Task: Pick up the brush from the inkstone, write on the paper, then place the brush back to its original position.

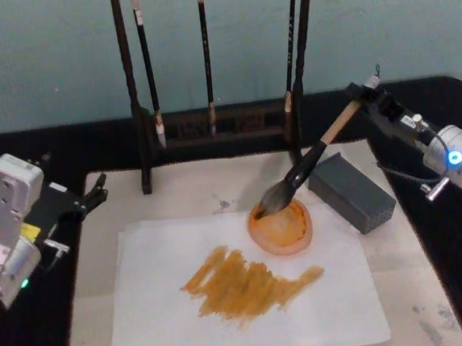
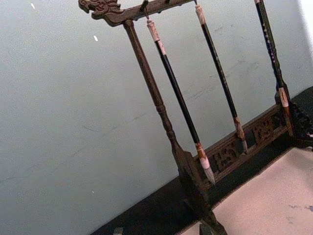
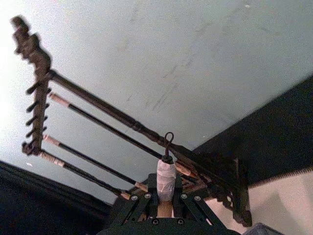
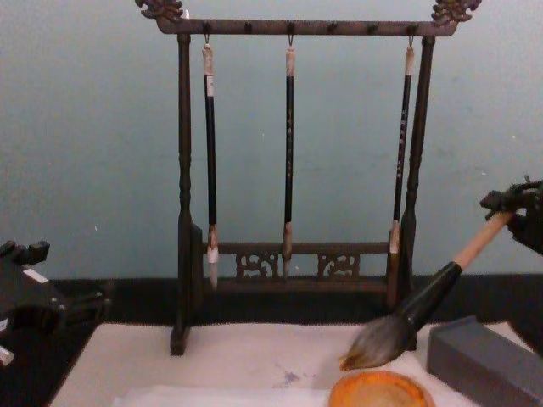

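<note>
Your right gripper (image 1: 361, 98), at 2 o'clock, clamps the brush (image 1: 311, 163) by its handle end. Brush slanted, bristles at the dish (image 1: 285, 235) rim, 10 o'clock. Orange strokes (image 1: 249, 283) on paper (image 1: 160, 329), dish's 7 o'clock. Left gripper (image 1: 98, 189) parked, 9 o'clock.

The brush (image 1: 311, 159), pale handle and dark bushy head, slants from 2 o'clock down to 8 o'clock, its tip above the 1 o'clock edge of the paper (image 1: 163, 316). The paper lies flat, smeared orange-brown at centre.

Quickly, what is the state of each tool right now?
Left tool: parked at the left side, open.
Right tool: closed on the brush, at its handle end.
</note>
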Controlling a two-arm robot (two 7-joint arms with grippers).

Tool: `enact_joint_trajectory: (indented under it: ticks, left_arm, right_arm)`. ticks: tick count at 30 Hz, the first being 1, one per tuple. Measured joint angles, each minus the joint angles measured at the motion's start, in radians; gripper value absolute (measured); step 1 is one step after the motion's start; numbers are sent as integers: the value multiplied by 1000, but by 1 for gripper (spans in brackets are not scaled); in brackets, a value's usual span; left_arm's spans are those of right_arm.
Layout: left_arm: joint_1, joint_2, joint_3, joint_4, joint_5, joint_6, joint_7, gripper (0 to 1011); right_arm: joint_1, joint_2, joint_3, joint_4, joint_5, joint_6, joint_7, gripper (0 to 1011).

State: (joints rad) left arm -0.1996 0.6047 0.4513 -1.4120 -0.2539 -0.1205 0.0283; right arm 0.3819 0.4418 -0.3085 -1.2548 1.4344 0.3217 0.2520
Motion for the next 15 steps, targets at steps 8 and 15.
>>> enact_joint_trajectory:
  ticks: [8,15]
  left_arm:
    - [0,0,0,0,0,0,0,1009]
    - [0,0,0,0,0,0,0,1010]
  right_arm:
    - [16,32,-76,-101,-117,-63,-56,163]
    - [57,65,-177,-200,-286,-102,-105,163]
